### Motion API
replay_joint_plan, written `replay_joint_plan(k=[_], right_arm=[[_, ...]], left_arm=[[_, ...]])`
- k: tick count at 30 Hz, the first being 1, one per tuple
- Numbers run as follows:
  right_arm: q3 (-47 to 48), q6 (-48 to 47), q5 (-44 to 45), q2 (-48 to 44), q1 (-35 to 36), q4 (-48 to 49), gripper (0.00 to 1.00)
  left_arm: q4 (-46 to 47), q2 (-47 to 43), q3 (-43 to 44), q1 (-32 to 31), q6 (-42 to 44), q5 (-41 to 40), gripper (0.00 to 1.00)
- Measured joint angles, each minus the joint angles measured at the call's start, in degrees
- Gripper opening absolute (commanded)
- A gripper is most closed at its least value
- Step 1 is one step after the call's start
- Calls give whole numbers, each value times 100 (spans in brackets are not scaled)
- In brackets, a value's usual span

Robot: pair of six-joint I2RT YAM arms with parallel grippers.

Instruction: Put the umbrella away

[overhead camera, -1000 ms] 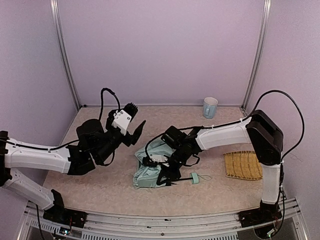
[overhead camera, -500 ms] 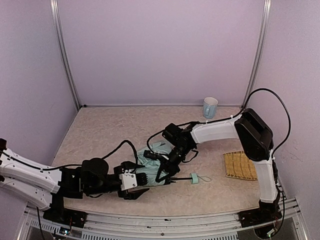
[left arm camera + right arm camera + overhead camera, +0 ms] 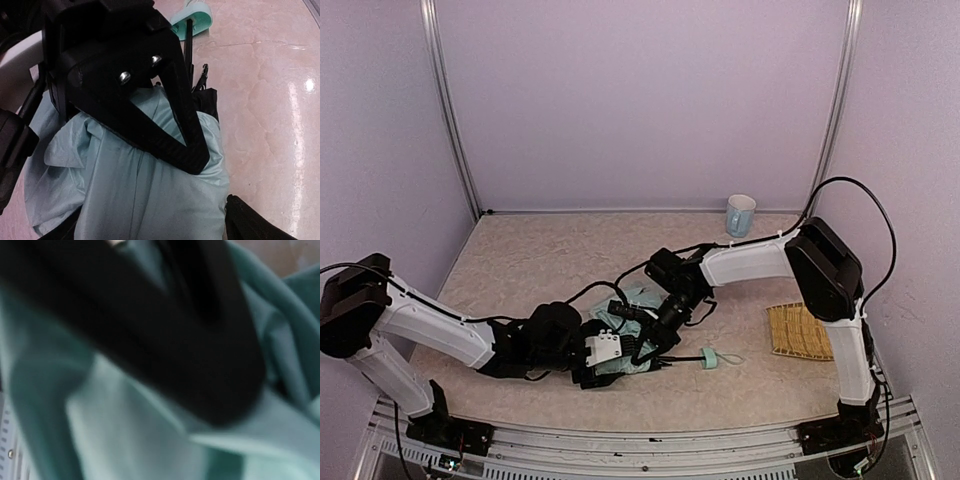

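Umbrella (image 3: 150, 200) lies bunched on the table (image 3: 520, 260) near the front; left gripper (image 3: 217, 187) straddles it, jaws wide apart, right gripper (image 3: 658, 330) touches it, grip unclear, so centre it, then close slowly.

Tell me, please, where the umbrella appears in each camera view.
Top external: the umbrella lies bunched up, low in the centre of the picture.
Left wrist: the umbrella fills the lower centre as mint fabric.
Right wrist: the umbrella fills the frame, blurred.
Shared landmark: the mint handle, in the top and left wrist views only.
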Motion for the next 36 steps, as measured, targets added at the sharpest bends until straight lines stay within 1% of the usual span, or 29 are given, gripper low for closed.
replay_joint_plan(k=[2, 3, 4, 8, 11, 16, 20, 22, 25, 29, 31, 33, 36], right_arm=[[-11, 4, -35, 0, -35, -22, 0], [-22, 13, -42, 0, -52, -22, 3], [-42, 31, -52, -4, -74, -17, 11], [-251, 173, -2, -142, -208, 116, 31], [-560, 315, 160, -374, -289, 315, 41], [-1119, 636, 562, -896, -385, 557, 57], [-1405, 855, 962, -1453, -450, 664, 62], [-1569, 929, 1276, -1880, -557, 732, 62], [-1818, 953, 1921, -2500, -680, 935, 64], [-2450, 935, 2892, -3407, -695, 1526, 66], [-2907, 848, 3405, -3836, -538, 1897, 67], [-3414, 608, 3834, -4179, -210, 2343, 68], [-4238, 11, 4151, -4513, 413, 3200, 74]], left_arm=[[-76, 247, 144, 37, -140, 103, 75], [-136, 337, 227, 66, -212, 164, 72], [-251, 437, 356, 125, -319, 256, 69], [-817, 767, 918, 369, -748, 846, 53], [-1180, 1021, 1329, 483, -986, 1261, 44], [-1554, 1467, 1902, 551, -1233, 1768, 41], [-1740, 1665, 2142, 660, -1408, 2129, 39], [-1851, 1740, 2234, 776, -1502, 2374, 35], [-2050, 1860, 2400, 955, -1574, 2774, 33], [-2400, 2109, 2721, 1239, -1725, 3407, 29], [-2514, 2210, 2828, 1357, -1786, 3679, 29], [-2605, 2288, 2907, 1447, -1834, 3915, 29], [-2730, 2367, 3003, 1493, -1853, 4094, 29]])
